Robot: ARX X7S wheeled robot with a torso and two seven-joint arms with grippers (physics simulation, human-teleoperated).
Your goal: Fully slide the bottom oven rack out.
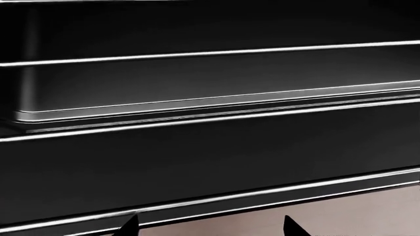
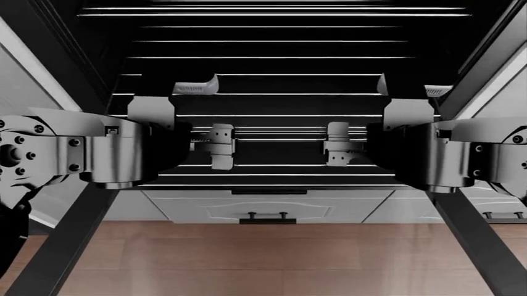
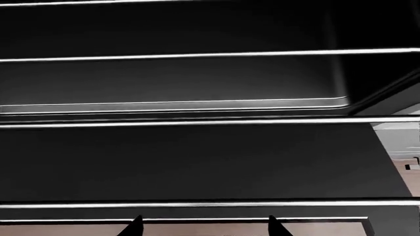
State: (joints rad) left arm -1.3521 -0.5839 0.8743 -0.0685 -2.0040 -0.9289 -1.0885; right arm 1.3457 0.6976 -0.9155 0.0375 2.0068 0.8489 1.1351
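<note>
Bottom oven rack point(image 2: 272, 58) (still pushed in) above drawer point(image 2: 268, 206).

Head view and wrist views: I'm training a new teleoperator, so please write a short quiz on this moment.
1. True or false: the left hand and the right hand are both at the front bars of the bottom oven rack.
2. What shows below the rack's front edge? A) white drawer with black handle B) sink C) stool
3. Fill in: in both wrist views the fingertips stand ____.
Key: 1 true; 2 A; 3 apart.
</note>
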